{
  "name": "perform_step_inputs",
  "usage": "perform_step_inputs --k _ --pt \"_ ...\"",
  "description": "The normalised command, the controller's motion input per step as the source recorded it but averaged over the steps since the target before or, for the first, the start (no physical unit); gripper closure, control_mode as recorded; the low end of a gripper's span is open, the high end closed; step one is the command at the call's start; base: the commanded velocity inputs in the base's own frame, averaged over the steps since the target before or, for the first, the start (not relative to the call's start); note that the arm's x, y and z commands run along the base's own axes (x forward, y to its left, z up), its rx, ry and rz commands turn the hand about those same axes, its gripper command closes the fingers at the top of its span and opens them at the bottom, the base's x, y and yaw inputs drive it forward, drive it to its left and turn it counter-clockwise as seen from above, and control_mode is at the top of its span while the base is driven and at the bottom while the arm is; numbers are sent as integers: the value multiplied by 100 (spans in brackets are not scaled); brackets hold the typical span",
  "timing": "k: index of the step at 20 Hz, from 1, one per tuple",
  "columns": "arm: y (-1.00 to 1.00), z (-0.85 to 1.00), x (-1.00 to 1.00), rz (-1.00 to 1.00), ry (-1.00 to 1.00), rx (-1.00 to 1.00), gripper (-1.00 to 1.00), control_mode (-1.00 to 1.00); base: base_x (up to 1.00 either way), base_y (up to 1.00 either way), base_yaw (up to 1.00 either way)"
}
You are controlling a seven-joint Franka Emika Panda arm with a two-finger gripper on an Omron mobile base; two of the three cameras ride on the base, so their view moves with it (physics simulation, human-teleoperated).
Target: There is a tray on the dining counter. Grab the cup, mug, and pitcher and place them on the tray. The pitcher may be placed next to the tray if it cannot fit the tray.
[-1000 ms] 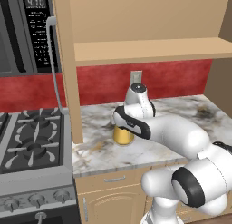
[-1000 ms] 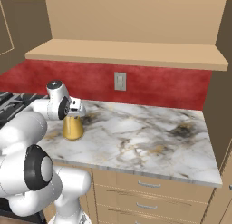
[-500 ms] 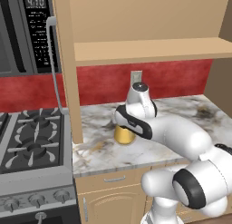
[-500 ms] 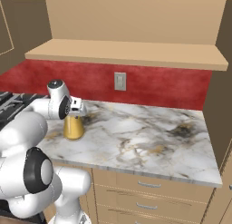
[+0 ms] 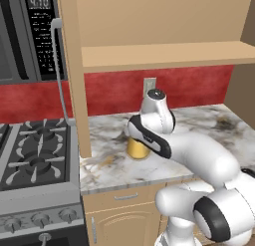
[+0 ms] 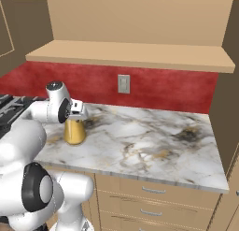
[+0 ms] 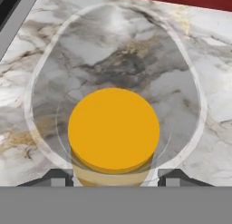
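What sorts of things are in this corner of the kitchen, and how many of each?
Pitcher: 1
Stove: 1
Microwave: 1
Wall outlet: 1
Wooden shelf: 1
Robot claw: 1
Total: 6

You are looking at rendered pictures, evenly and softly lit, bright with no single lamp to trace. Shadows are faint: no dim band under the wooden shelf (image 6: 130, 54) darkens the red backsplash (image 6: 163, 90). The base views are sharp but coarse-edged. In the hand view the clear pitcher (image 7: 113, 128) greys the marble counter (image 7: 213, 82) pattern behind its glass.
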Motion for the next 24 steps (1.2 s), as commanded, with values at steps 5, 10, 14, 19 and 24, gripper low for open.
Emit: perform_step_inputs --k 5,10,14,19,24 --pt "-11 20 -44 0 -5 0 100 -100 0 0 0" --pt "-16 20 -48 0 -8 0 100 -100 0 0 0" --pt "-20 26 -51 0 -10 0 100 -100 0 0 0" --pt "-10 34 -43 0 -12 0 100 -100 0 0 0" --pt "-5 39 -32 0 -12 0 100 -100 0 0 0"
